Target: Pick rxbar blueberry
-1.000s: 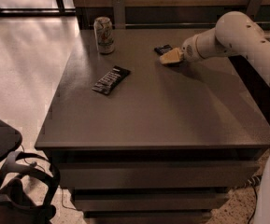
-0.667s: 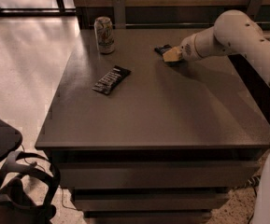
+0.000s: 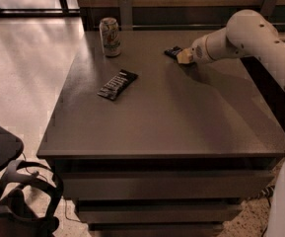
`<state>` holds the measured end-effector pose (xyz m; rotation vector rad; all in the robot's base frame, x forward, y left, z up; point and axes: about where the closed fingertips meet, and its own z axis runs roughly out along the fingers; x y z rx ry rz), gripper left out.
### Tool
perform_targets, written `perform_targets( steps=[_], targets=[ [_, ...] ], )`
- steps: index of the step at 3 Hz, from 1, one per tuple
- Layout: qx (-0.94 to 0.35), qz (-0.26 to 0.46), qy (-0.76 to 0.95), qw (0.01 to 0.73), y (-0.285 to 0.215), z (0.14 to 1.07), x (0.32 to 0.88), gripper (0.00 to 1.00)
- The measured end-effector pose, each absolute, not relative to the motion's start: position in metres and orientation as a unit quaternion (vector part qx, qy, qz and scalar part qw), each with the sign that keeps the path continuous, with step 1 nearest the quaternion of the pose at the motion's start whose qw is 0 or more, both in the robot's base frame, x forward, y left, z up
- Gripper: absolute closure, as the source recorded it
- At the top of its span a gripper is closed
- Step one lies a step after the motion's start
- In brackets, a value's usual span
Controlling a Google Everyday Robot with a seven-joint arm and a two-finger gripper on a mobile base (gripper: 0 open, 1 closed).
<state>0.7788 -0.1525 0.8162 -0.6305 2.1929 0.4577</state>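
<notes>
The rxbar blueberry [image 3: 172, 51], a small flat dark bar, lies on the far right part of the brown table [image 3: 171, 117]. My gripper [image 3: 184, 57] is at the end of the white arm that reaches in from the right. It sits low over the table, right against the bar's right end, and covers part of it. I cannot tell whether it holds the bar.
A longer black bar wrapper with white lettering [image 3: 117, 84] lies left of the middle of the table. A drink can [image 3: 110, 36] stands upright at the far left corner. A dark headset-like object [image 3: 18, 201] lies on the floor at the lower left.
The gripper has stayed by the small dark bar, with at most a slight shift. Nothing else has moved.
</notes>
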Motion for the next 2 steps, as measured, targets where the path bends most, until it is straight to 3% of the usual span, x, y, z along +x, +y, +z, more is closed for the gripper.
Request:
perform_targets(
  steps=[2],
  targets=[
    [-0.249,0.181,0.865,0.396,-0.1525,0.8163,0.7788,1.00]
  ],
)
